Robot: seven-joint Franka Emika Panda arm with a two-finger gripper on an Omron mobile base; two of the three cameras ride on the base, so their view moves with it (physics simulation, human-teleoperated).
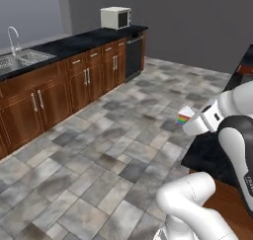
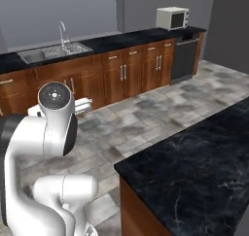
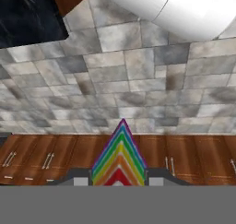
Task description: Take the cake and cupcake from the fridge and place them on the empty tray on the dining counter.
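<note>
The cake (image 1: pixel 185 116), a white-frosted wedge with rainbow-striped layers, is held above the tiled floor with my gripper (image 1: pixel 191 123) shut on it. In the hand view the cake's rainbow tip (image 3: pixel 120 156) rises between the two dark fingertips (image 3: pixel 79 180), and my gripper (image 3: pixel 118 181) clamps its sides. The dining counter (image 2: pixel 194 152), black with white veins on a brown base, lies to the right of the arm, and its corner (image 1: pixel 205 155) sits just below the hand. The cupcake, the fridge and the tray are out of view.
A wall counter with brown cabinets (image 1: pixel 84 81) runs along the far side, with a sink and faucet (image 1: pixel 20 56), a white microwave (image 1: pixel 116 18) and a black dishwasher (image 1: pixel 133 56). Grey tiled floor (image 1: pixel 99 145) lies open between it and the dining counter.
</note>
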